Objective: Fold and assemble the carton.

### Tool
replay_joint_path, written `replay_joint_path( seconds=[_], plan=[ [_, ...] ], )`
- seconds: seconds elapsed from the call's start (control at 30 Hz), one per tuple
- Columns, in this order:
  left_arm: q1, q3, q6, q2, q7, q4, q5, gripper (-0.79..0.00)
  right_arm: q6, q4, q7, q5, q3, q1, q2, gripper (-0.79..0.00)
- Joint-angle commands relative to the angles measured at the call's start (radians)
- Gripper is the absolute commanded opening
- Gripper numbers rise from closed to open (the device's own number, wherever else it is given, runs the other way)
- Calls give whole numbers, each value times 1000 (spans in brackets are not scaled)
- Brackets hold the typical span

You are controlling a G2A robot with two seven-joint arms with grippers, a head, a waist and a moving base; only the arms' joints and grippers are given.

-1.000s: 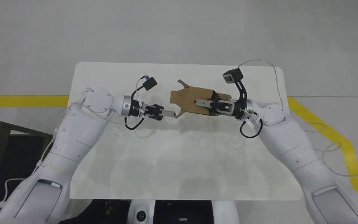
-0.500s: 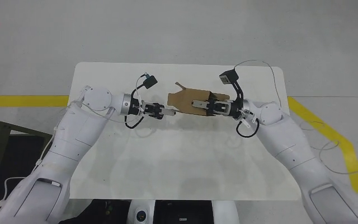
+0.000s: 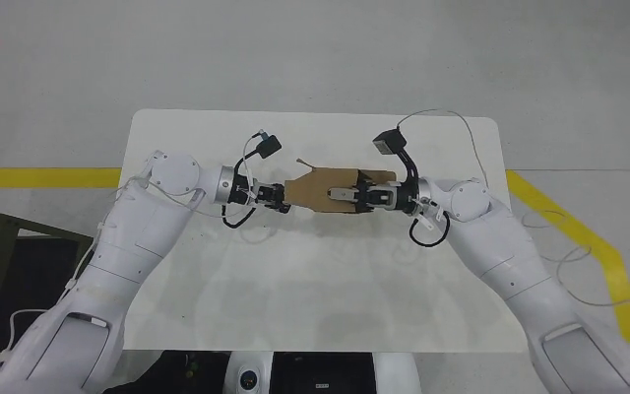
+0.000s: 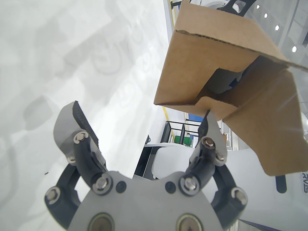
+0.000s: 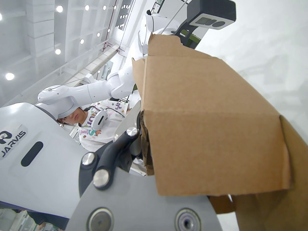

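A brown carton [image 3: 320,186], partly folded with its flaps loose, hangs well above the middle of the white table [image 3: 315,286]. My right gripper [image 3: 342,194] comes in from the right and is shut on a carton wall; one finger [image 5: 133,123] shows beside the cardboard [image 5: 211,131]. My left gripper [image 3: 282,198] is at the carton's left end. In the left wrist view it [image 4: 142,111] stands open, with one fingertip [image 4: 207,121] touching the edge of an end flap of the carton [image 4: 216,56] and nothing between the fingers.
Both arms meet over the table's far half. Each wrist carries a black camera on a stalk [image 3: 264,146] [image 3: 386,143] standing above the carton. A thin cable [image 3: 463,118] loops over the table's right rear corner. The near half of the table is bare.
The right arm has carried the carton leftwards and turned it, so its left end now meets the left gripper. The left gripper has moved forward slightly.
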Motion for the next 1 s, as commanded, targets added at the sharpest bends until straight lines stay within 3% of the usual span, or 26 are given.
replay_joint_path(
  seconds=[0.0, 0.63, 0.97],
  plan=[
    [-1, 1, -1, 0, -1, 2, -1, 0, 1, -1, 1, 0, -1, 1, -1, -785],
    [4, 8, -4, 1, -15, -7, -1, 0, -5, 17, -5, -3, -4, 7, -15, -785],
    [3, -14, -10, 7, 6, 19, 7, 0, 4, 35, 4, -22, 48, -24, 7, -785]
  ],
)
